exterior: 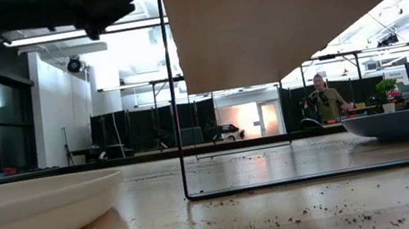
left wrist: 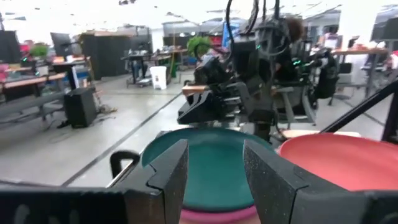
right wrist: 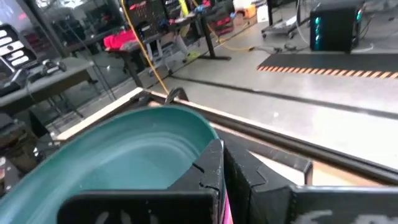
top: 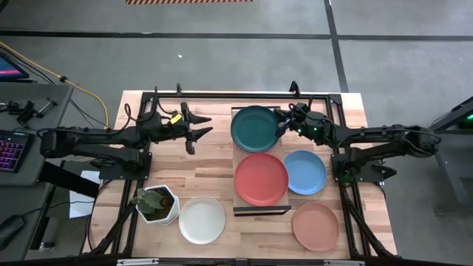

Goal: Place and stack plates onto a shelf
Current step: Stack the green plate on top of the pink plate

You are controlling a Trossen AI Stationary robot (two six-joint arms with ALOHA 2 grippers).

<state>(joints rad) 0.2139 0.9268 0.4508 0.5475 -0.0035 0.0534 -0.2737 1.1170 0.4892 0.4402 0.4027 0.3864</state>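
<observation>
Left jaws [top: 198, 125] hang released above the counter [top: 214, 166], short of the shelf [top: 260, 209]. White plate [top: 202, 219] lies on the counter beside the plant pot [top: 157, 204], unplaced. On the shelf: teal plate [top: 255, 127] at the far end, a pink rim under it; coral plate [top: 261, 179] at the near end. Right jaws [top: 281, 124] clenched on the teal plate's rim. Light blue plate [top: 304, 171] and salmon plate [top: 315, 225] wait on the counter. Roughly half done; three left.

No legible text, labels, brand marks or numbers in any view. Only marking noted: a band of orange-and-black hazard stripes [top: 188, 1] on the floor beyond the table [top: 214, 103], bearing no characters.
</observation>
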